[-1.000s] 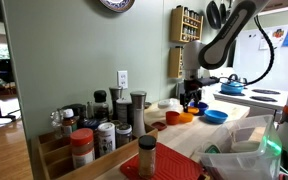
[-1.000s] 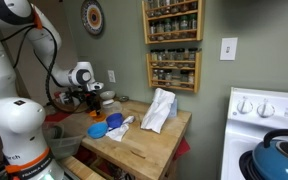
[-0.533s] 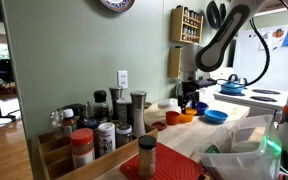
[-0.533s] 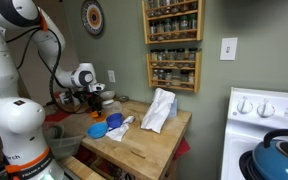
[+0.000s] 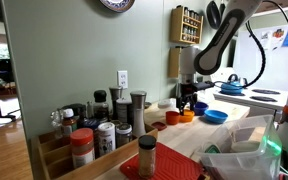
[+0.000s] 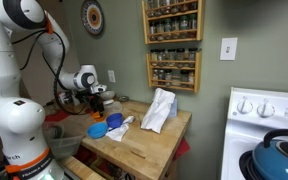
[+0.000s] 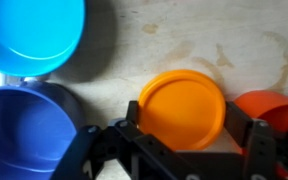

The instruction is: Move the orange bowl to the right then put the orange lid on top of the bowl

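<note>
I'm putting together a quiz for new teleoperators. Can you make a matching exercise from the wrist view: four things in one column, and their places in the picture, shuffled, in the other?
Things:
1. light blue bowl
2. dark blue bowl
3. orange disc
4. red-orange vessel

Places in the wrist view:
A. centre
B. right edge
C. top left
D. bottom left

Pairs: 1-C; 2-D; 3-A; 4-B
</note>
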